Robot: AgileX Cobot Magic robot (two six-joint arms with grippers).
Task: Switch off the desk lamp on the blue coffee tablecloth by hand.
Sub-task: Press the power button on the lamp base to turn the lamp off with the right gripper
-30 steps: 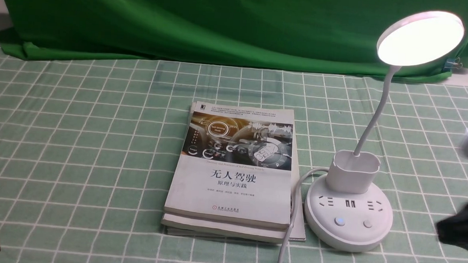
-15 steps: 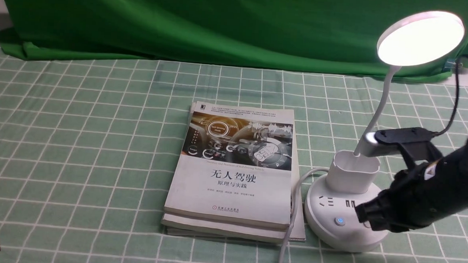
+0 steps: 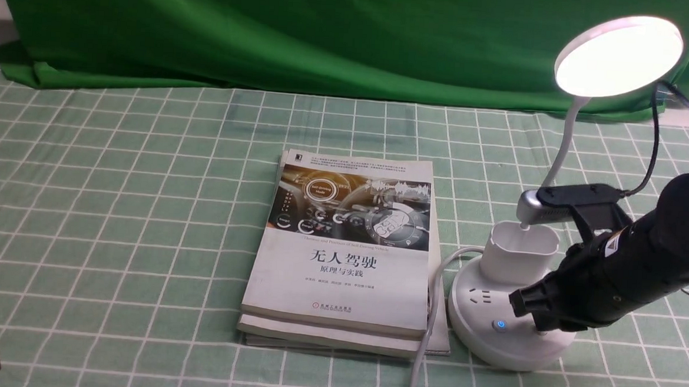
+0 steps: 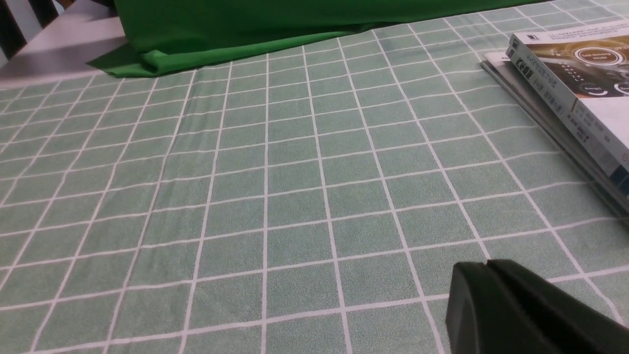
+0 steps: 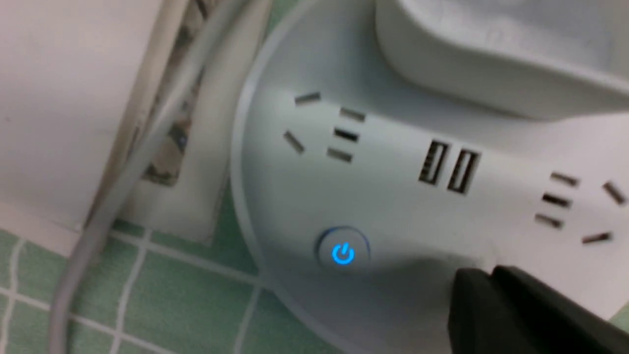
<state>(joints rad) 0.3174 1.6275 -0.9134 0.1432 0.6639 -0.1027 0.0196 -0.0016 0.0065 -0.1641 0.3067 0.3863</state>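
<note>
The white desk lamp stands on the blue coffee tablecloth (image 3: 113, 217) at the right. Its disc head (image 3: 618, 55) is lit. Its round base (image 3: 479, 318) carries sockets and a button glowing blue (image 3: 500, 325), also seen in the right wrist view (image 5: 342, 253). My right gripper (image 3: 521, 306) is shut and empty, its tip low over the base where the second button sits, which it hides. In the right wrist view its tip (image 5: 484, 275) lies beside the blue button. My left gripper (image 4: 486, 265) is shut and empty over bare cloth at the near left.
A stack of books (image 3: 347, 247) lies left of the lamp base. The lamp's grey cord (image 3: 425, 339) runs between them to the near edge. A dark green backdrop cloth (image 3: 329, 33) hangs at the back. The cup holder (image 3: 518, 250) rises just behind my right gripper.
My right arm has swung in from the right edge, and its shut tip has come down over the lamp base. The lamp head stays lit. The left arm has not moved.
</note>
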